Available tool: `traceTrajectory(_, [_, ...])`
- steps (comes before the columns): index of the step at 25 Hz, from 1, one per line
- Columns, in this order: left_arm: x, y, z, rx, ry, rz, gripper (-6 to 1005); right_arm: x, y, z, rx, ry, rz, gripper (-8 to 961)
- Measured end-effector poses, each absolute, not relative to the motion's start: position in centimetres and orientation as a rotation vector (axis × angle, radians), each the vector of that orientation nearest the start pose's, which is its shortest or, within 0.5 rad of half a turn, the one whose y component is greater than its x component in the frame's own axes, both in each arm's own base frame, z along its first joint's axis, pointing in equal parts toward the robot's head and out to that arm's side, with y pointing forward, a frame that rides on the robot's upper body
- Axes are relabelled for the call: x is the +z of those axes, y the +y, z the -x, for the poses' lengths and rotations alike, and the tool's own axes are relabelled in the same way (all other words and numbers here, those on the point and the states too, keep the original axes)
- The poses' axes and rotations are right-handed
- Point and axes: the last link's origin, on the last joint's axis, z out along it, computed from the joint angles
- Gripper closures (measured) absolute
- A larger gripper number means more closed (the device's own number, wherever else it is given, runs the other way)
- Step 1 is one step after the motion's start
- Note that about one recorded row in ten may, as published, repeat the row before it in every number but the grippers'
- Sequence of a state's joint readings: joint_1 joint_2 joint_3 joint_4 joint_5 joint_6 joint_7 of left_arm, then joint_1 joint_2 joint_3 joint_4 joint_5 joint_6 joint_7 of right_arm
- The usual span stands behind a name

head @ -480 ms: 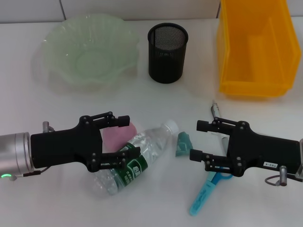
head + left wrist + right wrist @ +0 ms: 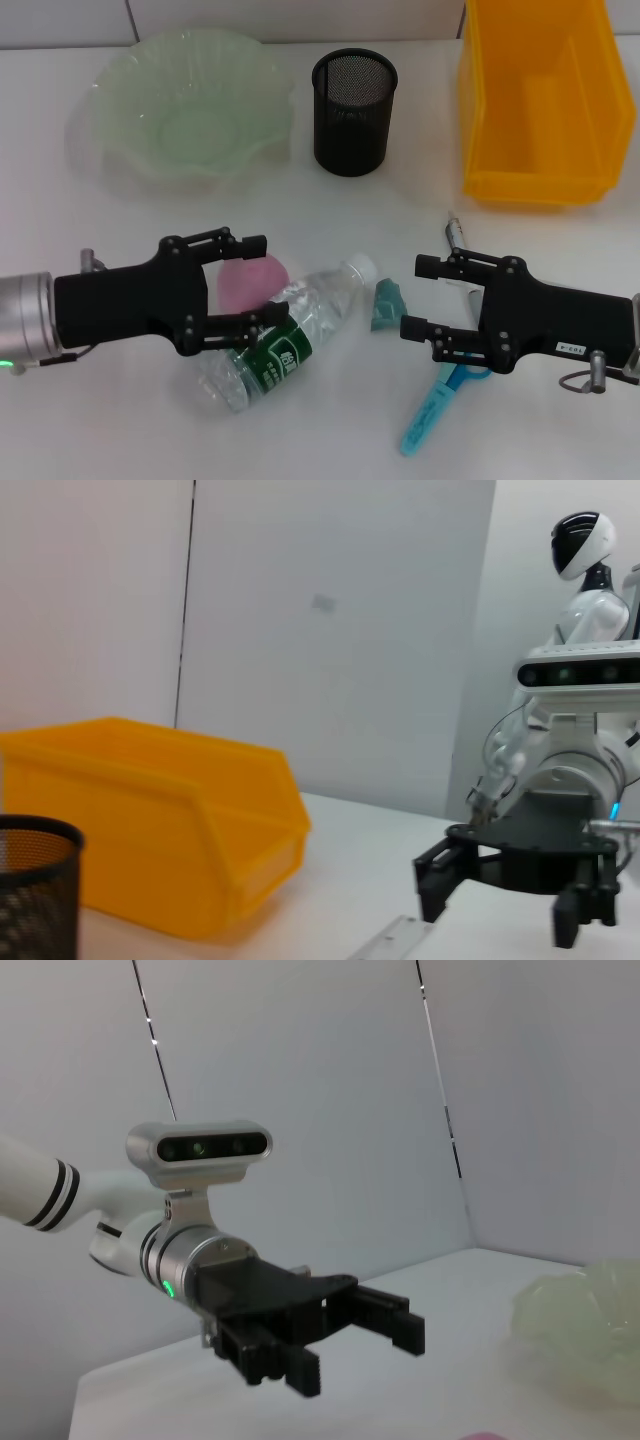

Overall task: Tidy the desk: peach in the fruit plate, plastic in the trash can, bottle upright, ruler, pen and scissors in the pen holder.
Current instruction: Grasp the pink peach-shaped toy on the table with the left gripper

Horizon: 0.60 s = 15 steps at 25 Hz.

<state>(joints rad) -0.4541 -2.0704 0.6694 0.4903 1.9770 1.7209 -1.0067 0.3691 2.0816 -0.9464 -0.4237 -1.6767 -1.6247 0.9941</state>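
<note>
My left hand (image 2: 243,281), fingers spread and gripping nothing, hovers above the peach (image 2: 250,281) that touches the lying bottle (image 2: 283,335) just beside; I should close squarely on the fruit alone, then carry it to the fruit plate (image 2: 120,150) far ahead; my right hand (image 2: 422,297), also spread, idles opposite.

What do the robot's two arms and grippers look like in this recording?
Both the left gripper and the right gripper are matte black, with a boxy body and linkage-style parallel fingers. The left wrist is a silver metal cylinder with a small green light; thin cables loop beside both wrists. The right gripper's body carries a small white label. In the wrist views the arms are white with black bands, and each wrist carries a grey camera bar.
</note>
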Motion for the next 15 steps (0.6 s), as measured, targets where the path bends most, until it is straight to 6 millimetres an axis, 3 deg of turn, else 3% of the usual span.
traceTrajectory(3, [-1.3,28.1,27.7,-0.858,-0.318,2.789,200,-4.4,25.8,-27.9,0.975,0.467,2.728,201])
traceTrajectory(6, [-0.3,29.9,28.1,-0.725,-0.271,2.742,200,-4.4,25.8,-27.9,0.975,0.467,2.728,202])
traceTrajectory(15, [-1.1,31.8,28.6,-0.531,-0.328,2.751,202,-4.5,25.7,-27.9,0.979,0.485,2.728,201])
